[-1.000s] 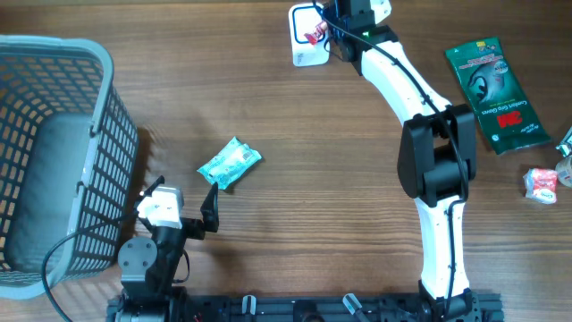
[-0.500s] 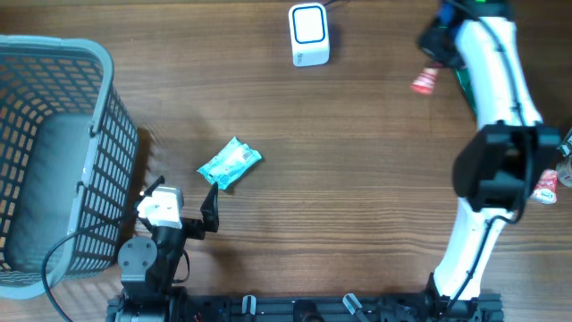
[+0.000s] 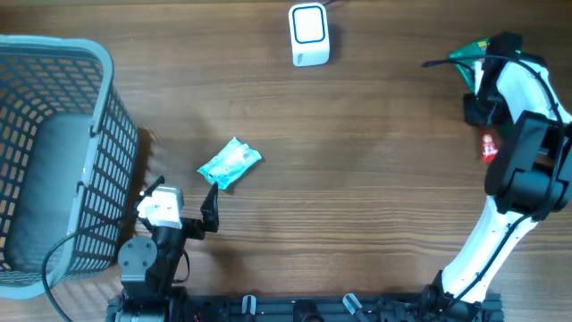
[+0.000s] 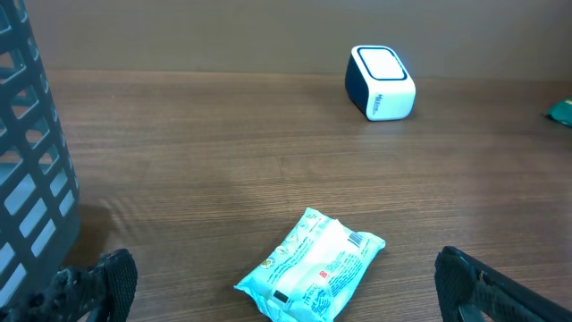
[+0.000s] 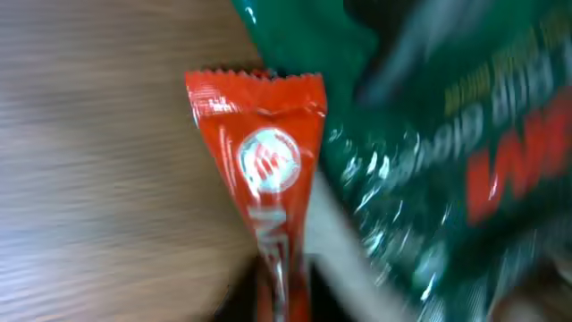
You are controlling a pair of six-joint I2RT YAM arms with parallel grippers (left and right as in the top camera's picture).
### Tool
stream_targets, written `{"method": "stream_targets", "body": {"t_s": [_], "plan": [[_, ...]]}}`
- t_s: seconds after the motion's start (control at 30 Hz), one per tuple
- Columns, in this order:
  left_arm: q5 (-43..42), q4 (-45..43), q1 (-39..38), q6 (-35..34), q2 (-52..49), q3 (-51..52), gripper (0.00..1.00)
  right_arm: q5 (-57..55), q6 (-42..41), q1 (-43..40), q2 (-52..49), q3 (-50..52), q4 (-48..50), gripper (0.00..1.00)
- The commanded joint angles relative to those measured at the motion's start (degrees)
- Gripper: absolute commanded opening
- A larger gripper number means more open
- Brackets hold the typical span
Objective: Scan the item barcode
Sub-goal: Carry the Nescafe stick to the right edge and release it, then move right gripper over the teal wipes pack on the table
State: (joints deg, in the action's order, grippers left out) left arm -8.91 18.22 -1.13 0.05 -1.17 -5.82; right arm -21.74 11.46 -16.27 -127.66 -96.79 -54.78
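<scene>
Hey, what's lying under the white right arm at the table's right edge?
Under the white right arm, a red glossy sachet and one corner of a green plastic packet show. The arm covers the rest of the green packet.

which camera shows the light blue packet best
The left wrist view: the light blue packet lies close and sharp, its barcode facing up. The overhead view shows the same packet small, print unreadable. The right wrist view misses it, showing only a blurred red sachet and green pack.
</scene>
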Motion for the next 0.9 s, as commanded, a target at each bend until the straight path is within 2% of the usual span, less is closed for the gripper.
{"method": "stream_targets", "body": {"t_s": [0.0, 0.1, 0.13, 0.2, 0.33, 0.4, 0.43, 0.47, 0.6, 0.77, 0.83, 0.87], "plan": [[-0.48, -0.11, -0.15, -0.55, 0.35, 0.22, 1.00, -13.18, -6.43, -0.28, 2.03, -1.66, -1.29, 1.00], [-0.50, -0.11, -0.15, -0.55, 0.35, 0.22, 1.00, -13.14, -10.23, 0.33, 5.11, -2.56, -2.99, 1.00], [-0.48, -0.11, -0.15, -0.52, 0.35, 0.22, 1.00, -10.10, -13.57, 1.44, 8.24, -3.93, -5.07, 1.00], [-0.48, -0.11, -0.15, -0.52, 0.35, 0.22, 1.00, 0.00, -14.01, 3.13, 11.69, -5.09, -7.13, 1.00], [-0.50, -0.11, -0.15, -0.55, 0.35, 0.22, 1.00, 46.05, -14.03, 9.01, 19.87, -5.20, -7.45, 1.00], [-0.48, -0.11, -0.15, -0.55, 0.35, 0.22, 1.00, 62.40, -15.52, 12.31, 20.26, -5.20, -5.53, 1.00], [-0.48, -0.11, -0.15, -0.52, 0.35, 0.22, 1.00, 67.71, -19.65, 14.69, 20.02, -4.79, -4.24, 1.00], [-0.50, -0.11, -0.15, -0.55, 0.35, 0.22, 1.00, 68.52, -25.33, 17.84, 19.85, -4.09, -3.43, 1.00], [-0.50, -0.11, -0.15, -0.52, 0.35, 0.22, 1.00, 66.99, -38.51, 31.39, 18.23, -0.96, 0.61, 0.99], [-0.48, -0.11, -0.15, -0.52, 0.35, 0.22, 1.00, 55.74, -55.58, 47.84, 14.53, 0.50, 10.08, 1.00], [-0.48, -0.11, -0.15, -0.52, 0.35, 0.22, 1.00, 50.12, -70.66, 53.66, 12.52, 0.50, 11.21, 0.96], [-0.50, -0.11, -0.15, -0.55, 0.35, 0.22, 1.00, 47.39, -80.26, 56.46, 11.39, 0.50, 11.21, 0.88]]}}
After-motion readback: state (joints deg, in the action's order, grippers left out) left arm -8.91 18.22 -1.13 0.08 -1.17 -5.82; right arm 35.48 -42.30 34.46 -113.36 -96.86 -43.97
